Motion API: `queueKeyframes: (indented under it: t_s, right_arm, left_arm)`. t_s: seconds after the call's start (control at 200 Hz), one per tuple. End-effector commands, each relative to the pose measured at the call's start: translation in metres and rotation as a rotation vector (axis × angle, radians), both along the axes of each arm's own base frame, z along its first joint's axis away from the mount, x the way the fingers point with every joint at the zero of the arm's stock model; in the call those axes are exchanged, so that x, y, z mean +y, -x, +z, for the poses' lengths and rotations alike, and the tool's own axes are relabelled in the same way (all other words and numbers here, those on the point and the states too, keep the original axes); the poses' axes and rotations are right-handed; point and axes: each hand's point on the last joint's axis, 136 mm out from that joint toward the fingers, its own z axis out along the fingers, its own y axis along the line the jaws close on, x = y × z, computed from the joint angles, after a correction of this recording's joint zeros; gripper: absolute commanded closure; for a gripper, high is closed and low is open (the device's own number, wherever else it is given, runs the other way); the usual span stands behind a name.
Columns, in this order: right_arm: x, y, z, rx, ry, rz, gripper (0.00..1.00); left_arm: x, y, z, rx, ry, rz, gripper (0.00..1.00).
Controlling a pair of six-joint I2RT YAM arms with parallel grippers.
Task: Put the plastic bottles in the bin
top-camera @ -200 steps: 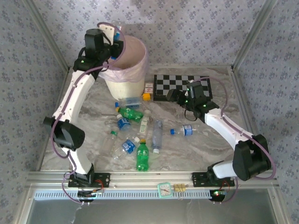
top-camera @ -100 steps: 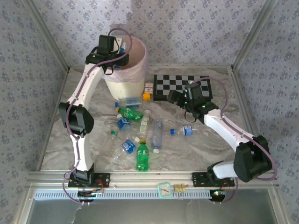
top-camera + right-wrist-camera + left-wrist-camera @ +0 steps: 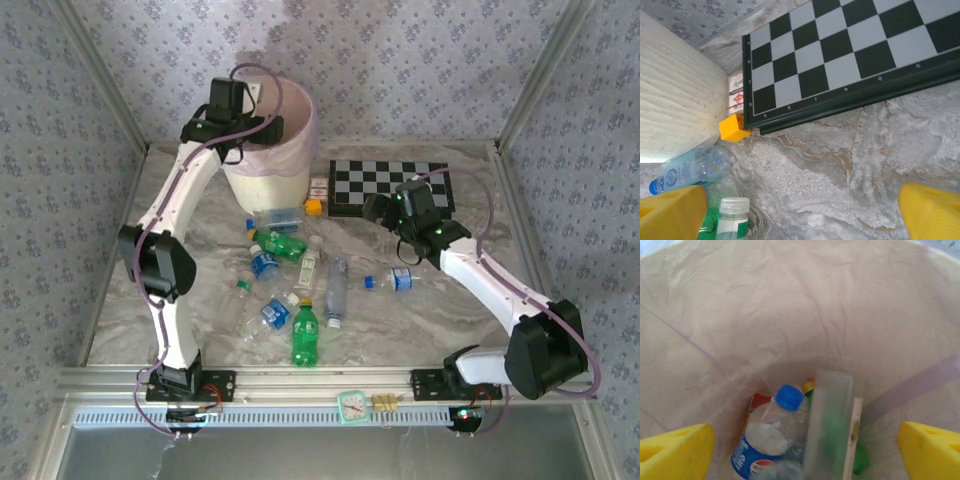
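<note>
My left gripper [image 3: 256,128] hangs over the mouth of the bin [image 3: 268,172], open; its yellow fingertips [image 3: 675,450] stand wide apart. Down in the pink-lined bin [image 3: 790,315] lie a clear bottle with blue cap and label [image 3: 771,432] and a green bottle [image 3: 857,460], partly behind a blurred clear object [image 3: 830,425] that touches neither finger. Several plastic bottles lie on the table: green ones [image 3: 306,335] [image 3: 285,244] and clear blue-labelled ones [image 3: 265,263] [image 3: 400,279]. My right gripper [image 3: 373,209] is open and empty, well above the table beside the chessboard; a white-capped bottle [image 3: 732,215] lies by its left finger.
A chessboard [image 3: 390,186] lies at the back right. A yellow cube [image 3: 734,128] and a red-white box [image 3: 736,92] sit between it and the bin's wall [image 3: 675,95]. A small clock [image 3: 351,406] rests on the front rail. Patterned walls enclose the table.
My left gripper carried a blue-capped bottle over the bin's rim and opened, letting it go into the bin. The right arm shifted only slightly.
</note>
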Motion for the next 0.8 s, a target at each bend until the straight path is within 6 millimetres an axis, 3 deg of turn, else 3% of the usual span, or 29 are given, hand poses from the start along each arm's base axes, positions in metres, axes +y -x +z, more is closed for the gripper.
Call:
queueKeyframes:
  t_s: [0.0,0.23,0.33,0.56,0.72,0.795]
  right_arm:
    - [-0.017,0.018,-0.007,0.084,0.022,-0.089,0.0]
    - [-0.042,0.06,-0.034,0.224,0.014,-0.202,0.0]
    - [-0.048,0.073,-0.044,0.245,-0.022,-0.256,0.0]
    - [-0.057,0.105,-0.084,0.393,-0.072,-0.397,0.0]
    - [-0.059,0.113,-0.105,0.422,-0.123,-0.466,0.0]
    - [-0.055,0.105,-0.107,0.391,-0.166,-0.47,0.0]
  left_arm:
    - [-0.022,0.029,0.069,-0.209,0.092,-0.046,0.05]
    - [-0.057,0.084,0.071,-0.33,0.154,-0.112,0.0]
    - [-0.074,0.106,0.059,-0.329,0.202,-0.154,0.0]
    - [-0.116,0.146,0.002,-0.216,0.385,-0.225,0.0]
    - [-0.126,0.148,-0.048,-0.063,0.378,-0.188,0.0]
    - [-0.128,0.149,-0.066,-0.013,0.36,-0.191,0.0]
